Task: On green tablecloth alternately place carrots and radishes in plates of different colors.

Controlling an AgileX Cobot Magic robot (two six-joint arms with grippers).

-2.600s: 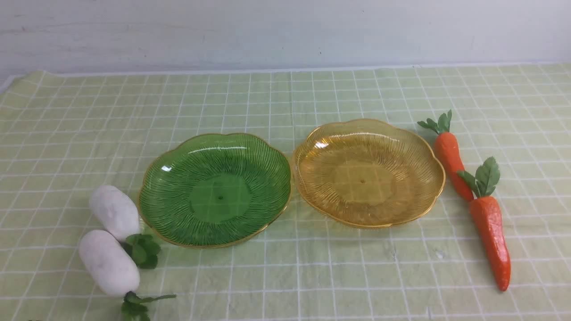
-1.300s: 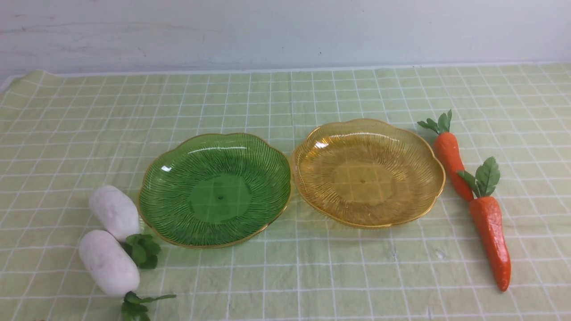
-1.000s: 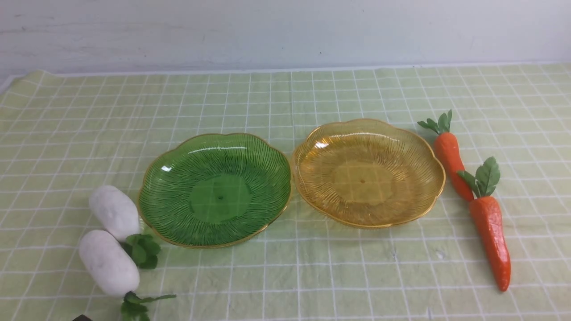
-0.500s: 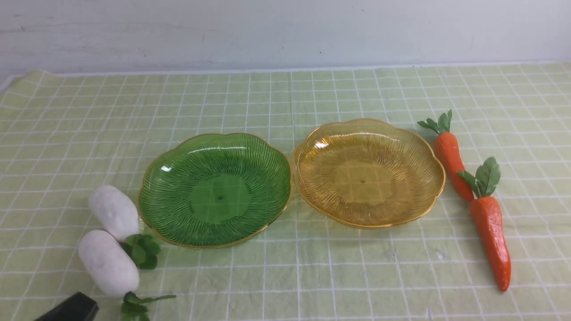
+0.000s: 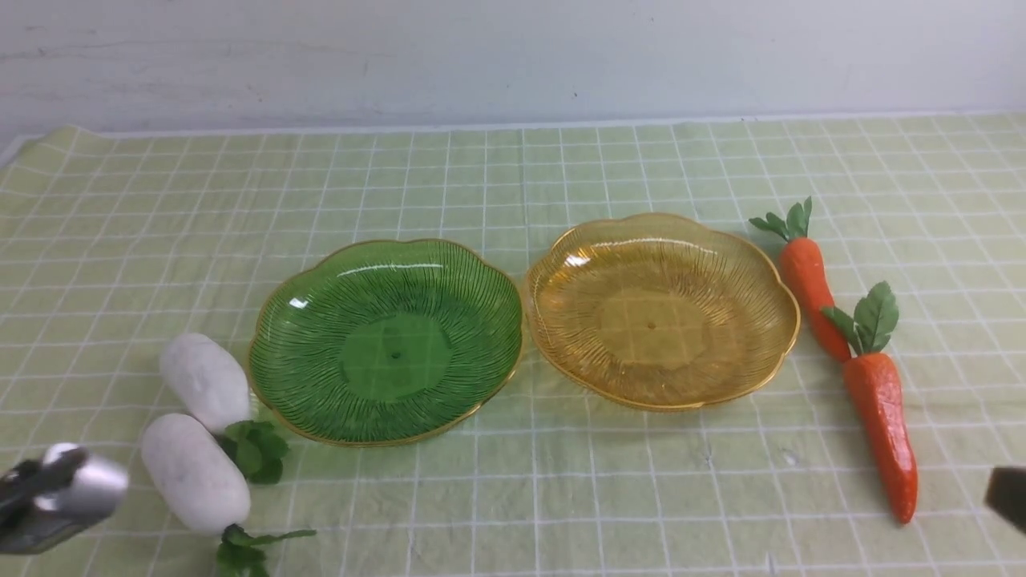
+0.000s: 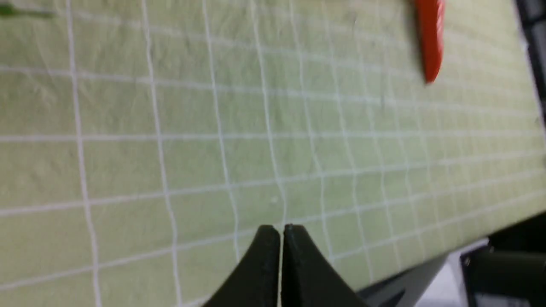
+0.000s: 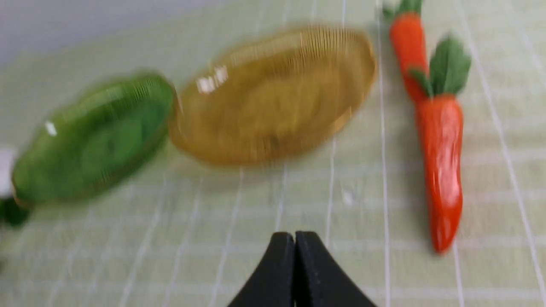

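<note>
Wrinkles cross the green tablecloth point(image 5: 513, 497) below a pale wall point(image 5: 513, 56); left fingers point(image 6: 260, 268), right fingers point(image 7: 277, 273) clenched empty

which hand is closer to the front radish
Left. The left hand is just left of the front radish; the right hand is far off, right of the nearer carrot.

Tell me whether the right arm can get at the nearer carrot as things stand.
Probably yes. The right gripper hangs close to the nearer carrot, with only bare green tablecloth between them. Its jaws are shut and would have to open first.
</note>
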